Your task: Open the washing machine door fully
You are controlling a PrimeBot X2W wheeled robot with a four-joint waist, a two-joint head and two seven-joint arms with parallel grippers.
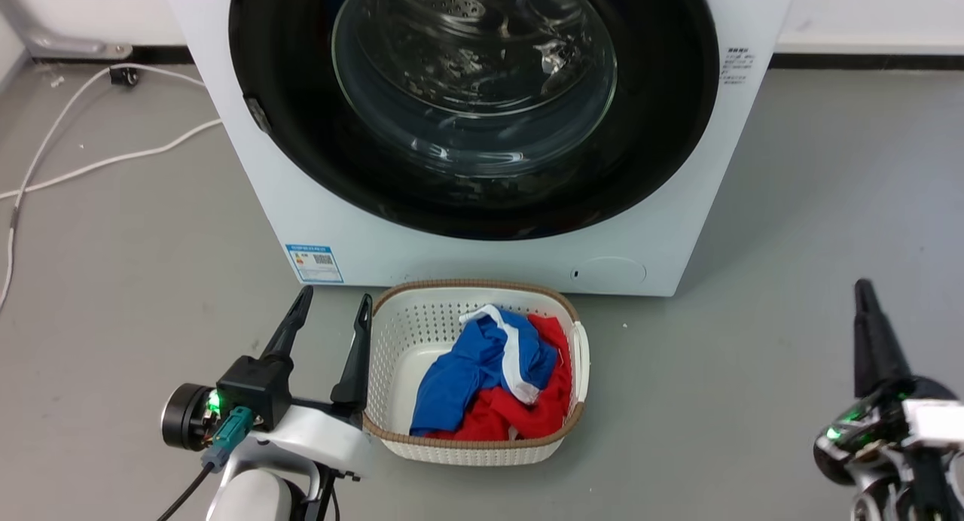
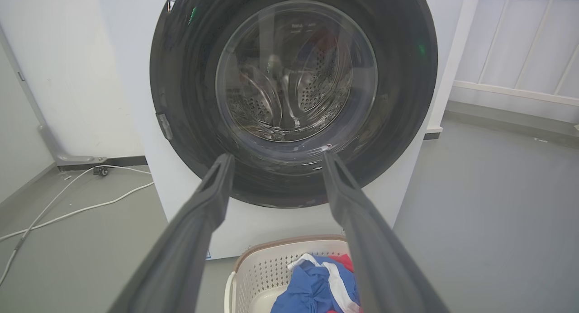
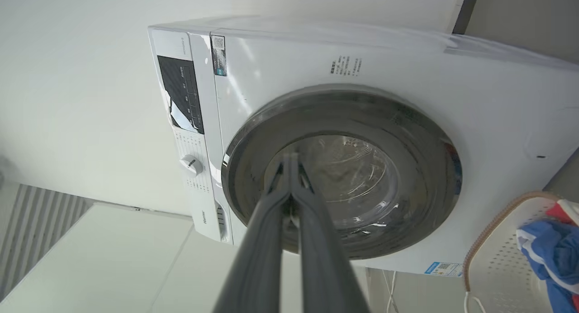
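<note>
Washing machine door (image 1: 663, 92) looks shut on the machine (image 1: 452, 257), apart from the empty, spread left gripper (image 1: 335, 295) and empty, pinched right gripper (image 1: 861, 289); fingers may slip off its glossy rim or knock the basket (image 1: 474, 284).

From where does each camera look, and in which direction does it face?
Head view: from the robot's head, looking down at the closed washing machine door and the laundry basket; left gripper open, right gripper shut.
Left wrist view: low, facing the door squarely, between its spread fingers.
Right wrist view: rolled sideways, facing the washing machine, past its closed fingers.
All three share the door and the basket.
</note>
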